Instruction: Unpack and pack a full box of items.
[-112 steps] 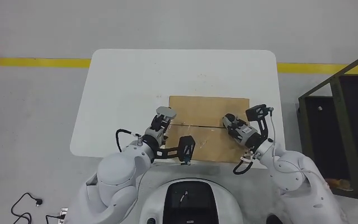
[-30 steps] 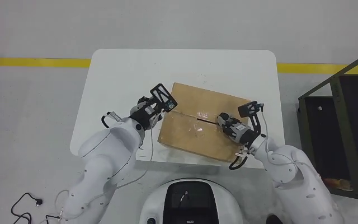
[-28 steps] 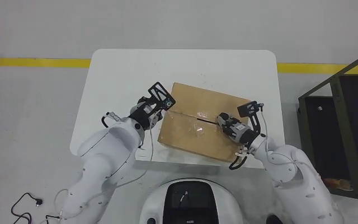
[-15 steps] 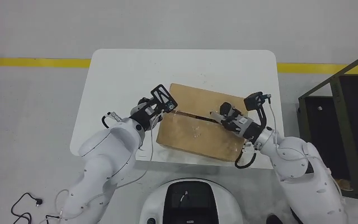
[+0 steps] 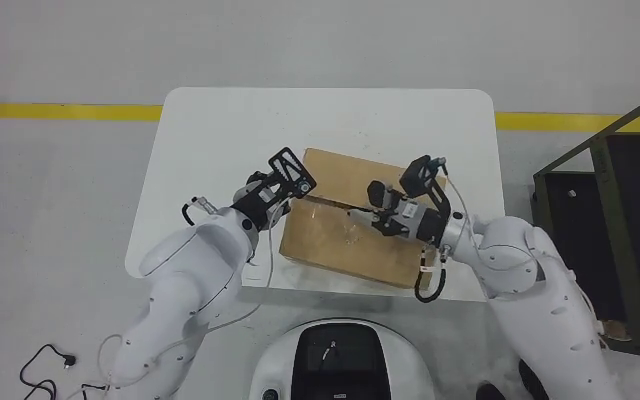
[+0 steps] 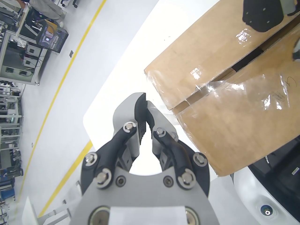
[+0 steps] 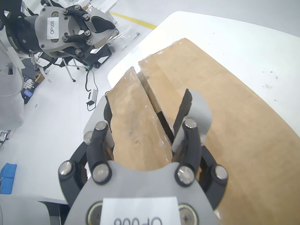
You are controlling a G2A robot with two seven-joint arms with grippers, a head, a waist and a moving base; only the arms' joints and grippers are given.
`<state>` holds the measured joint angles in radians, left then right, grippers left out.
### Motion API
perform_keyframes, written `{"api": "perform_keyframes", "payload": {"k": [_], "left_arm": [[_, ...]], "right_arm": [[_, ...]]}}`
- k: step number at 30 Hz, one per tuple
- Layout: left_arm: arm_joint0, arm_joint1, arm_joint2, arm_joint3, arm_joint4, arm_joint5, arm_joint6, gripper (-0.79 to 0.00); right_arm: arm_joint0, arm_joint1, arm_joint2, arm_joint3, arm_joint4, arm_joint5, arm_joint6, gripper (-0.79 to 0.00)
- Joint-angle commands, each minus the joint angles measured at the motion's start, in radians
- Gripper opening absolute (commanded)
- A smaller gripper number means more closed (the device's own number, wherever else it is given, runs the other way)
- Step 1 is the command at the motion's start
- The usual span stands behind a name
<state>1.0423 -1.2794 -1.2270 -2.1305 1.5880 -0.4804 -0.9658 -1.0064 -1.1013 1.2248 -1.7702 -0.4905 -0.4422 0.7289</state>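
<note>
We're looking at the brown cardboard box (image 5: pixel 345 245), lying skewed on the white desk (image 5: pixel 220 140), toward its near right corner and close up to the near edge. A dark seam gap (image 6: pixel 248 58) shows between its top flaps, and glossy clear tape (image 6: pixel 236 87) covers the cardboard. The right end effector (image 7: pixel 147 104) sits on top, fingers spread apart, with the near flap (image 7: pixel 133 122) between them. The left end effector (image 6: pixel 143 101) is just off the box's left end, fingers pressed together; we cannot tell whether they pinch anything.
</note>
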Motion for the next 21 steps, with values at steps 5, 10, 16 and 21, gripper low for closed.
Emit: {"api": "perform_keyframes", "payload": {"k": [5,10,16,21], "left_arm": [[-0.008,0.002,-0.005,0.007,-0.004,-0.005,0.006,-0.785],[-0.012,0.003,-0.011,0.013,-0.005,-0.002,0.009,-0.785],[-0.015,0.005,-0.014,0.018,-0.004,0.005,0.011,-0.785],[-0.017,0.005,-0.012,0.021,-0.004,0.009,0.015,-0.785]], "right_arm": [[0.11,-0.02,-0.096,0.103,-0.002,-0.023,-0.02,-0.397],[0.161,-0.033,-0.153,0.151,-0.005,-0.03,-0.027,-0.382],[0.176,-0.037,-0.183,0.184,-0.016,-0.043,-0.013,-0.434],[0.179,-0.038,-0.19,0.196,-0.018,-0.061,-0.012,-0.44]]}}
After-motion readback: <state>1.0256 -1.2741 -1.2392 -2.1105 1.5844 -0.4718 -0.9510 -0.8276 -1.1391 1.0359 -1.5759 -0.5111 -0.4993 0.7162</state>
